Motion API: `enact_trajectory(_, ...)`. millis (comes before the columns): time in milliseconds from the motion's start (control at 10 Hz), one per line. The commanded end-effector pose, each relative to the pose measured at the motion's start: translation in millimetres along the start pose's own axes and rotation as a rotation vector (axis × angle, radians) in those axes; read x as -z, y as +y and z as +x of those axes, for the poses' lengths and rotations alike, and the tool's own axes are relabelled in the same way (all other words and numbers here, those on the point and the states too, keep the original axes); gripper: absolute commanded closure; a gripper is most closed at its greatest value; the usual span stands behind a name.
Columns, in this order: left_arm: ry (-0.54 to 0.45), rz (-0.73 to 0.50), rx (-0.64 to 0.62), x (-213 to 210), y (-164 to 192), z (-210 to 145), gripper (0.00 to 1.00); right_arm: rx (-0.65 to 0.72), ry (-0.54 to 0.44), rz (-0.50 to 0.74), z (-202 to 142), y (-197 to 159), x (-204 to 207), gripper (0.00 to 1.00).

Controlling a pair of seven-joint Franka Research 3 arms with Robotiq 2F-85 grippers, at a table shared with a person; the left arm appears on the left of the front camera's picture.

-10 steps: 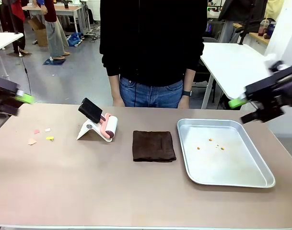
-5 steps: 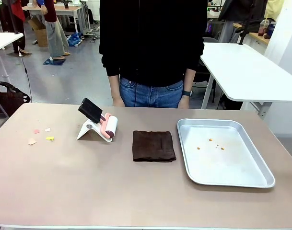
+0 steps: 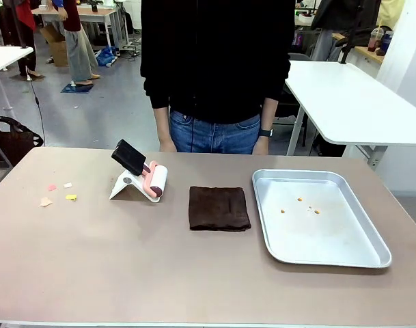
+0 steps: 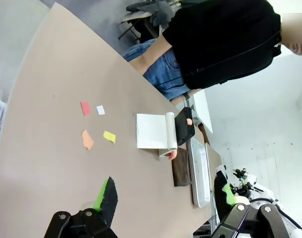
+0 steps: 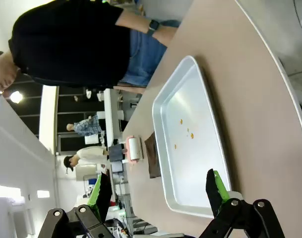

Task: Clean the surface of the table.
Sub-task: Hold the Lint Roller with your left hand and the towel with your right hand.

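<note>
Brownish-taupe matte table (image 3: pixel 126 273) bears coloured paper scraps (image 4: pixel 87 140) beyond left gripper (image 4: pixel 164 191); it and right gripper (image 5: pixel 158 184), just retracted, gape empty; cleaning probably unstarted.

The front view looks from the near side across the matte brownish-taupe rectangular table (image 3: pixel 126 273) at a person in black (image 3: pixel 214 61). The wrist views look along it from opposite ends, rolled sideways; all share the shallow silver metal tray (image 5: pixel 205 168)

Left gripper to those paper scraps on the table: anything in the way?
Nothing visible. The open left gripper hangs above bare table; the paper scraps lie ahead of it, the lint roller beyond them.
</note>
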State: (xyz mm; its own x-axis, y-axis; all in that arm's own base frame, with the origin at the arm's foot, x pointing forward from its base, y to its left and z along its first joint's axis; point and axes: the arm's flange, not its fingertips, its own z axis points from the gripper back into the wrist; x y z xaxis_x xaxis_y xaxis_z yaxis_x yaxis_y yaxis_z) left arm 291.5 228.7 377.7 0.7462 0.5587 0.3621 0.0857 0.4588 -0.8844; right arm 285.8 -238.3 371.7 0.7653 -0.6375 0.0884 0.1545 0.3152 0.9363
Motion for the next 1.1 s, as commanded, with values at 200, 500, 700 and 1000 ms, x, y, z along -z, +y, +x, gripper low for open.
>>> enact_trajectory(200, 0.016, -0.020, 0.037, -6.5, -2.3, -2.1, 0.00, -0.016, 0.046, 0.036, -5.6, 21.2, 2.9, 0.00)
enact_trajectory(500, 0.010, -0.012, 0.010, -4.9, -5.0, -2.5, 0.00, -0.033, 0.051, 0.026, -5.1, 17.8, 8.3, 0.00)
enact_trajectory(700, 0.039, 0.065, -0.002, 3.5, -37.4, 14.0, 0.00, -0.062, 0.053, -0.075, -11.4, 53.8, 24.9, 0.00)
enact_trajectory(1000, 0.109, 0.190, -0.022, 41.6, -109.5, 53.9, 0.00, -0.169, 0.142, -0.198, -30.6, 138.7, 85.8, 0.00)
